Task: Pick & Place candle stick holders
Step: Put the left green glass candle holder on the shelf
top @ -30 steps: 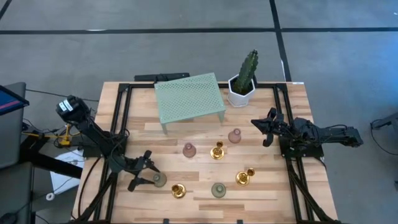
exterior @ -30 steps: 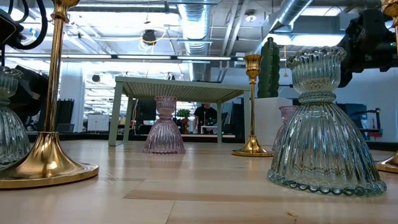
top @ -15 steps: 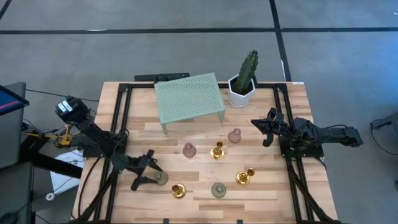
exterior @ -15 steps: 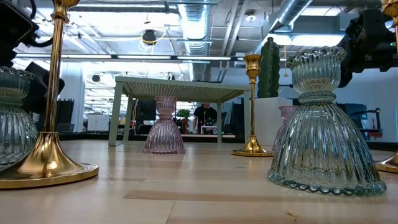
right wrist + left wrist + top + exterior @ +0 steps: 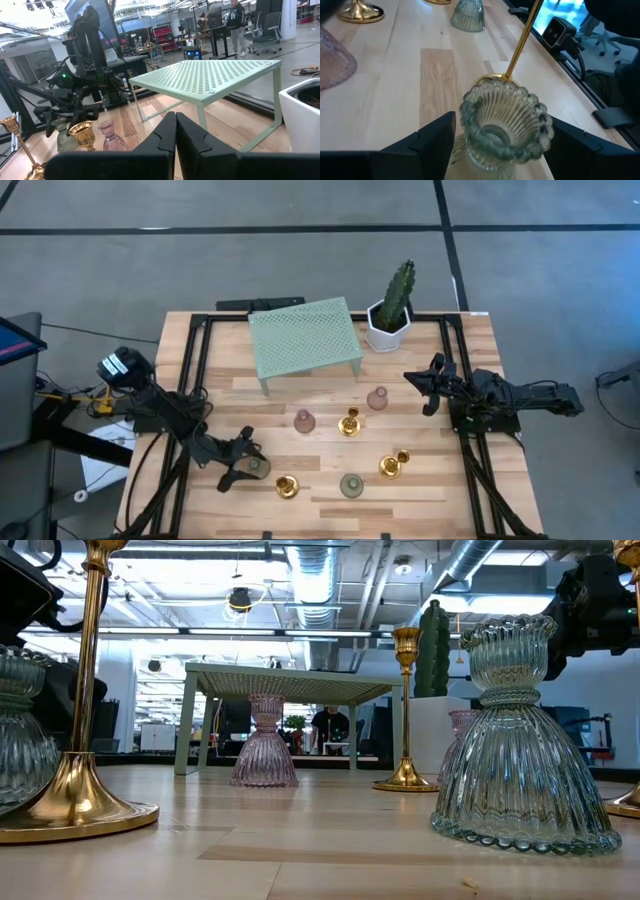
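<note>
A: Left gripper (image 5: 247, 463) low at the table's (image 5: 440, 485) seven o'clock corner, fingers spread wide on either side of a grey-green holder (image 5: 504, 125). Wrist view shows the fingers flanking the ribbed cup, gaps both sides. Nothing held yet.

B: So the step is the reach for a pick?

A: I'd judge so: lined up, not closed. A gold holder (image 5: 287, 486) stands just beside it toward four o'clock; its thin stem crosses right behind the cup in the wrist view.

B: Next move?

A: Likely close on the neck or cup, lift straight up, keep clear of that gold stem. Where it goes I cannot tell; the green mesh shelf (image 5: 305, 337) at twelve o'clock is one candidate.

B: Right arm?

A: Right gripper (image 5: 428, 384) parked at three o'clock, fingers pressed together, empty. Other holders scattered mid-table.
</note>
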